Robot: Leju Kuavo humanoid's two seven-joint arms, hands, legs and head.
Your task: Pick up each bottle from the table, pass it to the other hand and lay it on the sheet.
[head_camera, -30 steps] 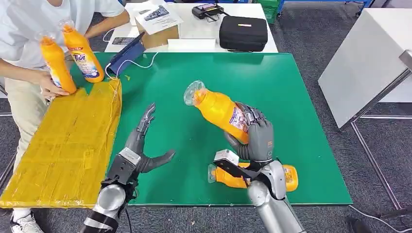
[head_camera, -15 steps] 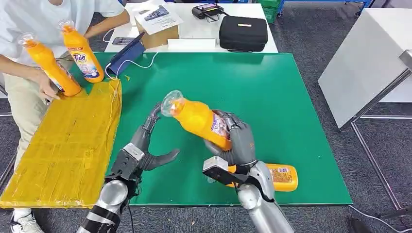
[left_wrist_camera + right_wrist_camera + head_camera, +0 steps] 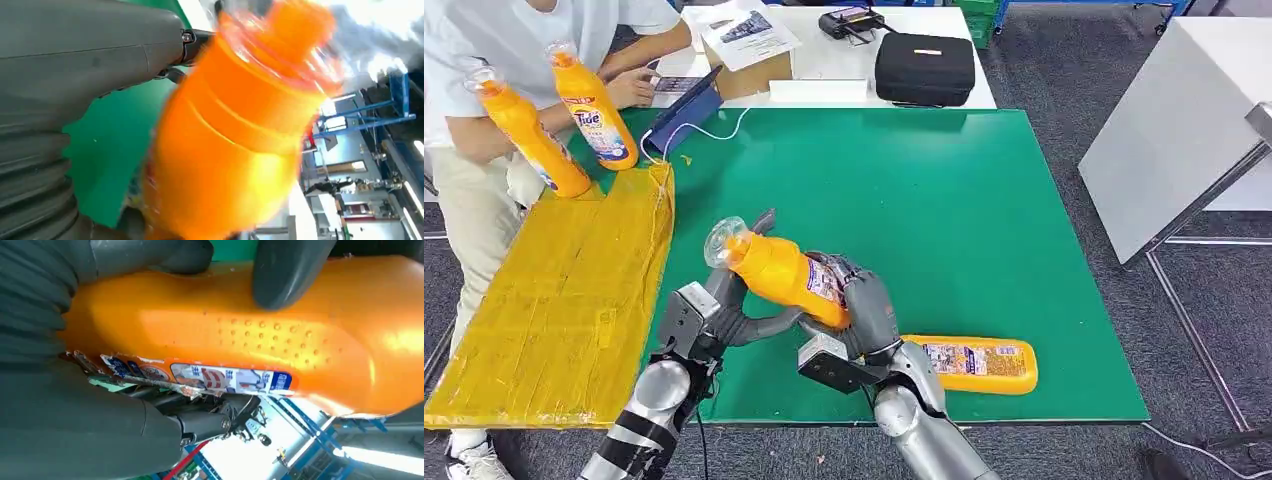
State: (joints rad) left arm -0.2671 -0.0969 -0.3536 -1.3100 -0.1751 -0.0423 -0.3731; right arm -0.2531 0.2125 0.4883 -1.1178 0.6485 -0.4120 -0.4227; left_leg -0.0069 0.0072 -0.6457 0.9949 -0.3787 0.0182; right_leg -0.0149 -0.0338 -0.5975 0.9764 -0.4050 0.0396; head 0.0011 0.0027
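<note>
My right hand (image 3: 867,312) grips an orange bottle (image 3: 781,272) by its lower body and holds it tilted above the green table (image 3: 944,190), cap toward the left. In the right wrist view the dark fingers (image 3: 285,270) wrap the bottle (image 3: 250,330). My left hand (image 3: 724,310) is spread around the bottle's neck end, thumb below and fingers behind, not closed on it. The left wrist view has the bottle (image 3: 235,140) close against that hand (image 3: 75,75). Another orange bottle (image 3: 972,361) lies near the table's front edge. The yellow sheet (image 3: 554,290) lies to the left.
Two more orange bottles (image 3: 524,125) (image 3: 594,105) stand at the sheet's far end beside a person (image 3: 484,50). A tablet (image 3: 686,112) with a cable lies at the table's far left corner. Behind is a white table with a black case (image 3: 924,68).
My right hand has carried the bottle left and lower, into the spread of my left hand, which moved a little. The person let go of a bottle and moved a hand to the tablet.
</note>
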